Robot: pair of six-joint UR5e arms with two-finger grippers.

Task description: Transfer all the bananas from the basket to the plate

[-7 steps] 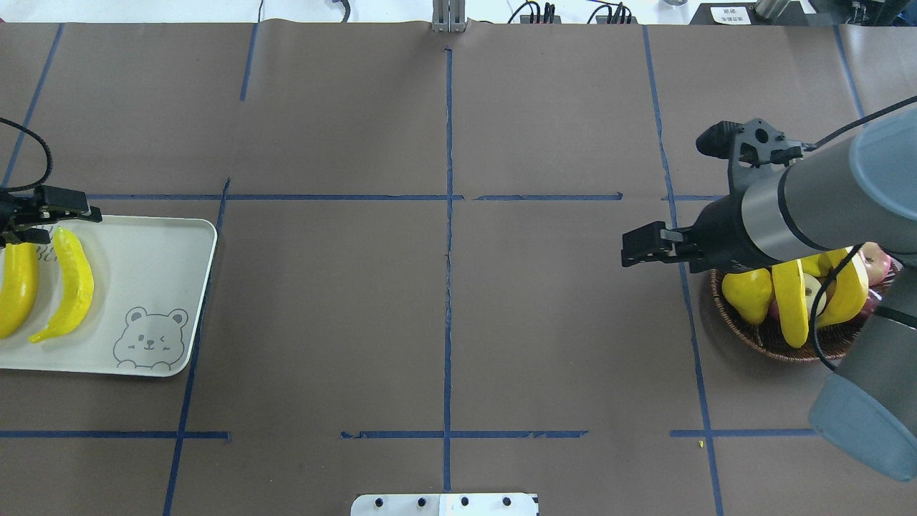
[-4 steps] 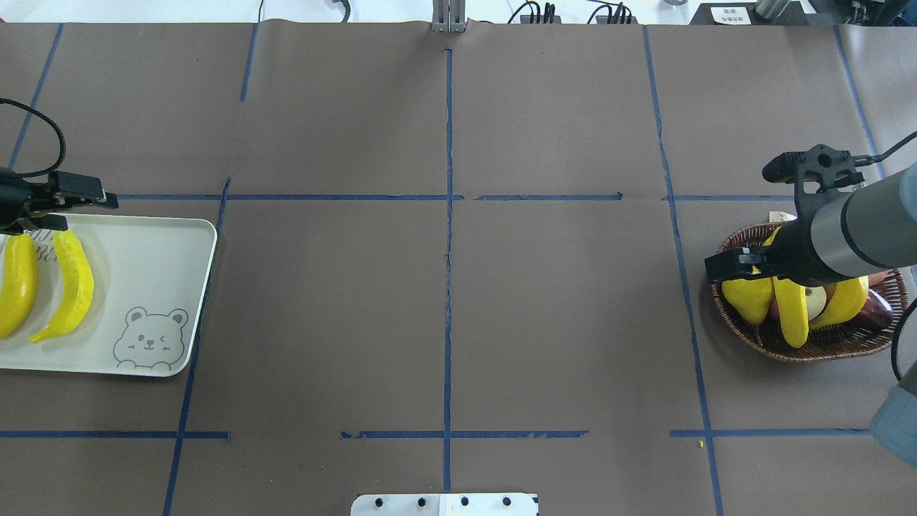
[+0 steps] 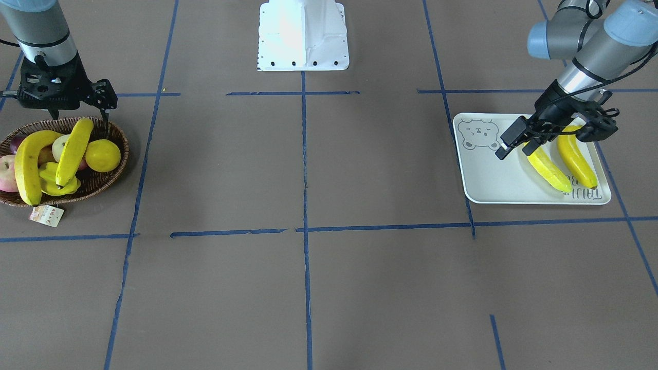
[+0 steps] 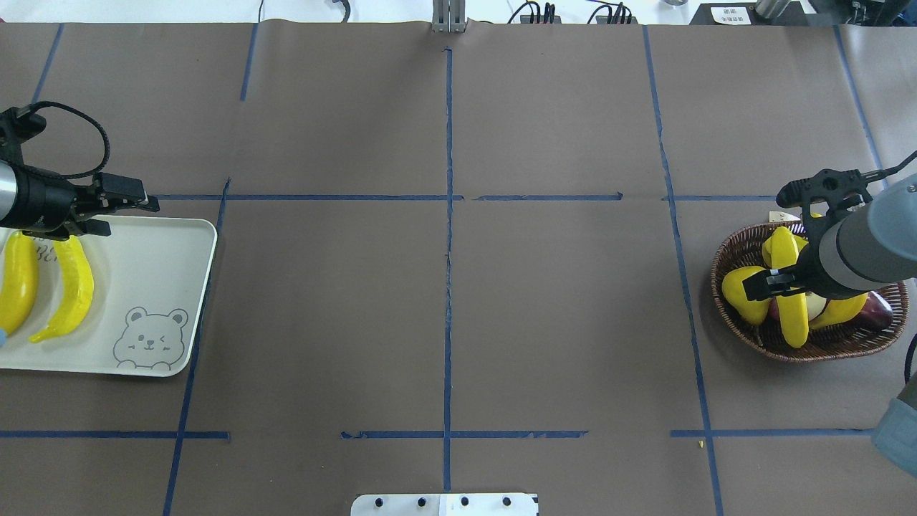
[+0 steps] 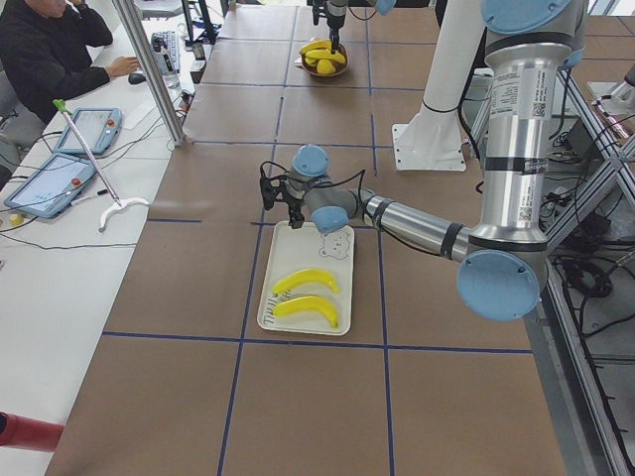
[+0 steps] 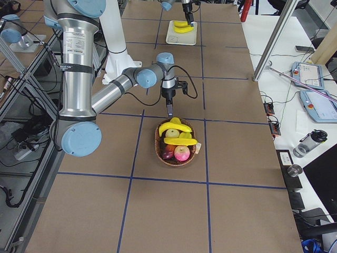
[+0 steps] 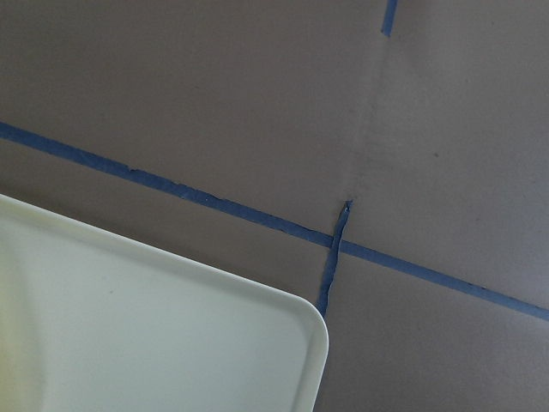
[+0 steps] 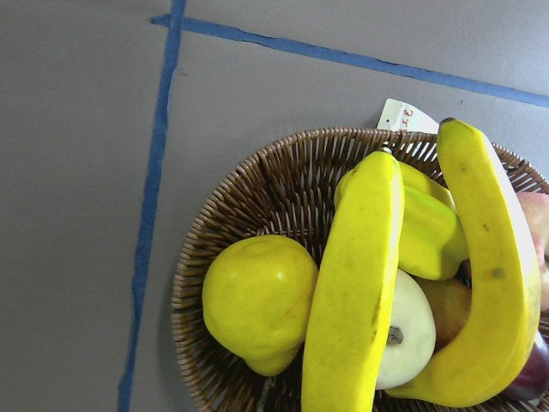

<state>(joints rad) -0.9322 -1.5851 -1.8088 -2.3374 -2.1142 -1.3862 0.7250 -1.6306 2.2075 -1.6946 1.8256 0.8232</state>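
Two bananas (image 4: 791, 301) (image 4: 842, 312) lie in the wicker basket (image 4: 824, 351) at the right; they also show in the right wrist view (image 8: 356, 283) (image 8: 489, 283). Two more bananas (image 4: 18, 276) (image 4: 71, 283) lie side by side on the bear plate (image 4: 157, 272) at the left. My right gripper (image 4: 781, 276) hangs open and empty just above the basket's fruit, over the left-hand banana. My left gripper (image 4: 118, 211) is open and empty over the plate's far edge, just past the bananas' tips.
The basket also holds a round yellow lemon-like fruit (image 8: 257, 300), a starfruit (image 8: 433, 232), a pale apple (image 8: 403, 335) and a red apple (image 3: 6, 172). A paper tag (image 3: 46, 216) lies by the basket. Blue tape lines cross the brown table.
My right gripper has swung from left of the basket to above its fruit. My left gripper has moved right along the plate's far edge. The bananas have not moved.
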